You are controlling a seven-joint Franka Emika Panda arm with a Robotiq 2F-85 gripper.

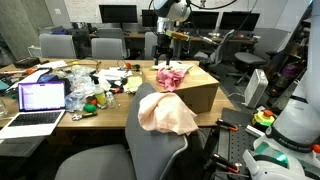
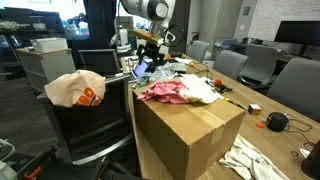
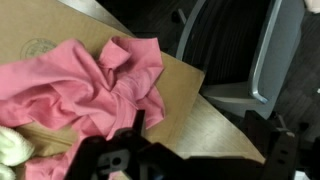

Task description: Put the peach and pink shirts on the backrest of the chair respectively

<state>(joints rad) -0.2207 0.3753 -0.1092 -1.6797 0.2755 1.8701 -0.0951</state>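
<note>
Under the cardboard box point(image 1: 200, 95), a cluttered wooden desk point(image 1: 100, 119) occupies an office room. Beside the box, the chair backrest point(image 1: 155, 155) carries the peach shirt point(image 1: 165, 113). On the box lies the pink shirt point(image 1: 172, 77), off to one side of the released pincer point(image 1: 164, 52).

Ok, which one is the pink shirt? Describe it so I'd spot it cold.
Find the big brown cardboard box beside the tall grey chair. The crumpled heap on its top is the pink shirt. It is deep rose, unlike the paler peach shirt draped over that chair and the pale cloth lying next to it on the box.
</note>
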